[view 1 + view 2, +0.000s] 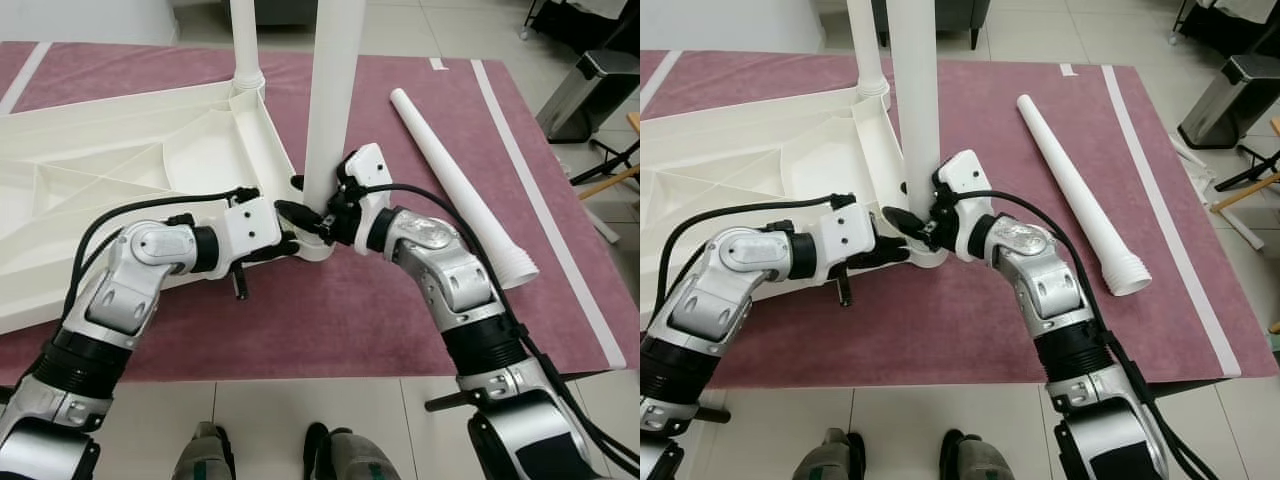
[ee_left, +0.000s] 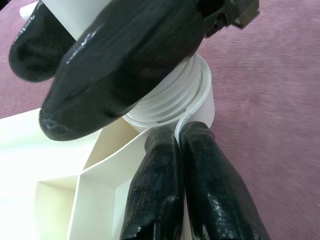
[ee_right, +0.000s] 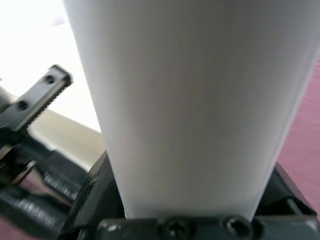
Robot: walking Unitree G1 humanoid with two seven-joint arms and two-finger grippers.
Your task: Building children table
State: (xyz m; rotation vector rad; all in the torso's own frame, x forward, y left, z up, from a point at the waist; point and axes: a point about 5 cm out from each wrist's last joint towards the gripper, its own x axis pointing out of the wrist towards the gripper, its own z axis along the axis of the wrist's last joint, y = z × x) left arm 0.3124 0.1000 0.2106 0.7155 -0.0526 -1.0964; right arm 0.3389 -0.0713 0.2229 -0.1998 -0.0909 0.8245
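The white tabletop (image 1: 120, 190) lies upside down on the purple mat (image 1: 420, 320), and at its near right corner an upright leg (image 1: 330, 110) stands in the corner socket (image 2: 192, 107), with its screw thread still partly showing above the socket rim in the left wrist view. The right pincer (image 1: 335, 215) is clamped on this leg just above the socket. The left pincer (image 1: 290, 235) has its fingers (image 2: 195, 180) pressed together on the thin socket rim, holding the corner down. A second leg (image 1: 245, 40) is already standing at the far right corner, and a spare leg (image 1: 460, 180) lies loose on the mat, well apart beside the mat's right edge. The likely trouble is a crooked thread: if the leg leans while it is turned, it may jam or strip. The smooth leg could also slip in the clamp, or the light tabletop could twist along should the rim hold give way. No brand, label or writing can be read anywhere.
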